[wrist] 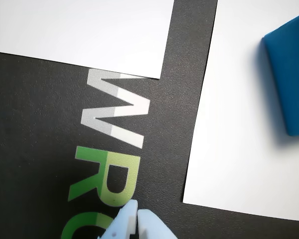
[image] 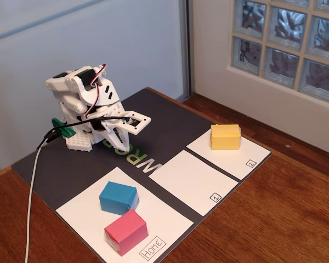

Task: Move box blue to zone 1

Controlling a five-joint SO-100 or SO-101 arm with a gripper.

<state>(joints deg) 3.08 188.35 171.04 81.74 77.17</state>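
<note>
The blue box [image: 118,198] sits on the HOME sheet [image: 88,216], next to a pink box [image: 126,232]. In the wrist view the blue box [wrist: 290,79] shows at the right edge on white paper. Zone 1 [image: 189,181] is the middle white rectangle, bare, with a boxed "1" in its near corner; it shows at the top of the wrist view [wrist: 89,30]. My gripper [image: 144,121] is low over the mat, by the "WRO" lettering. Its fingertips [wrist: 137,219] touch over the dark mat. It is shut and empty.
A yellow box [image: 226,137] sits on the rectangle marked "2" [image: 238,159]. The sheets lie on a dark mat [image: 71,164] with "WRO" lettering, on a wooden table. A white cable [image: 33,192] trails off the mat's left side.
</note>
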